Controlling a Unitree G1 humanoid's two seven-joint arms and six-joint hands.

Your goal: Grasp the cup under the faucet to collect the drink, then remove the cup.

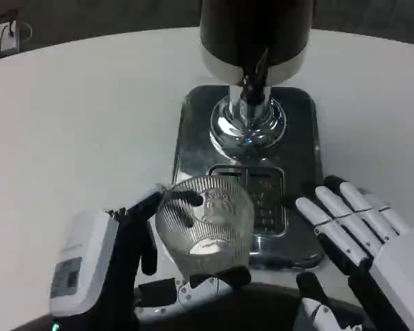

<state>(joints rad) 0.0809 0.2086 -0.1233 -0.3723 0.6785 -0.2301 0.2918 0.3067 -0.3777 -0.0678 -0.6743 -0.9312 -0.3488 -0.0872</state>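
Holding the cup (205, 224) in my left hand (127, 258), fingers wrapped round its ribbed wall: light, clear, thin, probably crushable. My right hand (362, 238) waits open.

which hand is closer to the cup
Left. The left hand grips the cup, fingers wrapped around its side. The right hand rests open on the table to the cup's right, apart from it.

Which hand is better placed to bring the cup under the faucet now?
The left hand. Its fingers already grip the clear ribbed cup, which sits near the drip tray, just short of the faucet. The right hand is open and holds nothing, so it would first need to take the cup.
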